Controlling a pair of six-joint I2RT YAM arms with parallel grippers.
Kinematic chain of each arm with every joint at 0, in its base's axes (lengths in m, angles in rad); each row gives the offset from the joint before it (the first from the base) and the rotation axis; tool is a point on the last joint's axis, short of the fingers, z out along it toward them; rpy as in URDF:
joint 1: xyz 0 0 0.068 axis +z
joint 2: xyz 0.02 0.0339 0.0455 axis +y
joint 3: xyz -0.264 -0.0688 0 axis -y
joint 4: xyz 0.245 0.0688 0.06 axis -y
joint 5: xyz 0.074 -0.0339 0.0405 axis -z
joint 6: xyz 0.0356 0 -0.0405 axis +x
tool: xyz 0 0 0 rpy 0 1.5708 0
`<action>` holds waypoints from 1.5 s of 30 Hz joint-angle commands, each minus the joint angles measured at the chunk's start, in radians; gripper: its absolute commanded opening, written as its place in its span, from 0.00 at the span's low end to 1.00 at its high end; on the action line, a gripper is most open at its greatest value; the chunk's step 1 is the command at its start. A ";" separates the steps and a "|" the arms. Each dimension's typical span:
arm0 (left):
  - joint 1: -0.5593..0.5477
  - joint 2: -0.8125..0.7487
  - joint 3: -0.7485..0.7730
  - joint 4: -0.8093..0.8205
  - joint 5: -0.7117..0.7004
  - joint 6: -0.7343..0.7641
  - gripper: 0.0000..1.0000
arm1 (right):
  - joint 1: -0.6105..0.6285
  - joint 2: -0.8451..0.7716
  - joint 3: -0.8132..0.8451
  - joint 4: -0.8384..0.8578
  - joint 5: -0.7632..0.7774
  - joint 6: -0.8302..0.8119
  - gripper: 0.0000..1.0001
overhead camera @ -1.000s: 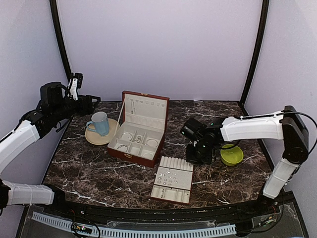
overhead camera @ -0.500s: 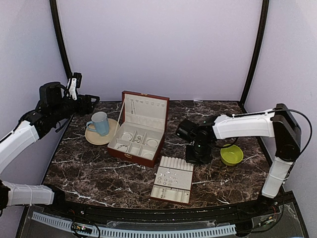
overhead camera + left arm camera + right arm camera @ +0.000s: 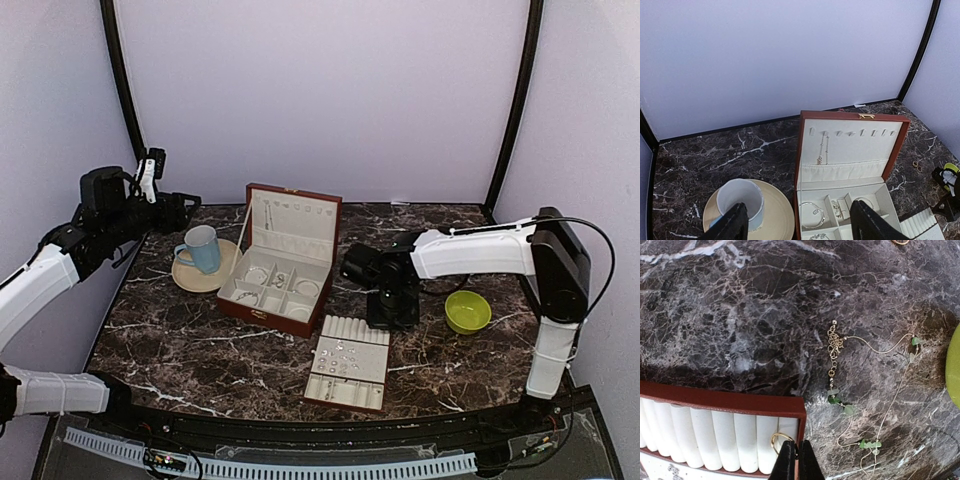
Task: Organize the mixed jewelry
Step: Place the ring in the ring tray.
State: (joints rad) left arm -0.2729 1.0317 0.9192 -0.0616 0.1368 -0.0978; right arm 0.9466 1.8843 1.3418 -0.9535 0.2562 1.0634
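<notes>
My right gripper (image 3: 796,461) is shut on a thin gold ring (image 3: 776,437). It holds the ring over the far right slot of the cream ring tray (image 3: 720,403), just inside the tray's red-brown rim. In the top view this gripper (image 3: 386,312) hangs at the far right corner of the tray (image 3: 349,364). A fine gold chain with green beads (image 3: 839,404) lies loose on the marble beside the tray. My left gripper (image 3: 800,223) is open, high above the mug (image 3: 740,201) and the open jewelry box (image 3: 852,150), which holds a bracelet (image 3: 813,215) and a hanging chain (image 3: 822,150).
A blue mug (image 3: 202,248) stands on a cream saucer (image 3: 188,278) left of the box (image 3: 282,262). A green bowl (image 3: 468,312) sits right of my right gripper. Two small rings (image 3: 916,165) lie on the marble right of the box.
My right arm has swung a little left, keeping the ring by the ring tray's far right corner. The left arm has stayed in place.
</notes>
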 commanded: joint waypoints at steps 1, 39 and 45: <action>0.004 -0.025 -0.013 -0.001 -0.006 0.010 0.73 | 0.022 0.031 0.062 -0.073 0.058 -0.004 0.00; 0.004 -0.037 -0.016 0.001 -0.011 0.007 0.73 | 0.102 0.259 0.287 -0.337 0.210 -0.013 0.00; 0.004 -0.039 -0.017 0.002 -0.013 0.009 0.73 | 0.110 0.296 0.332 -0.297 0.173 -0.030 0.00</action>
State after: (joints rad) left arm -0.2729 1.0183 0.9150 -0.0616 0.1322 -0.0975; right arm 1.0401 2.1410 1.6310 -1.2594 0.4526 1.0451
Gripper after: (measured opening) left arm 0.733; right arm 0.008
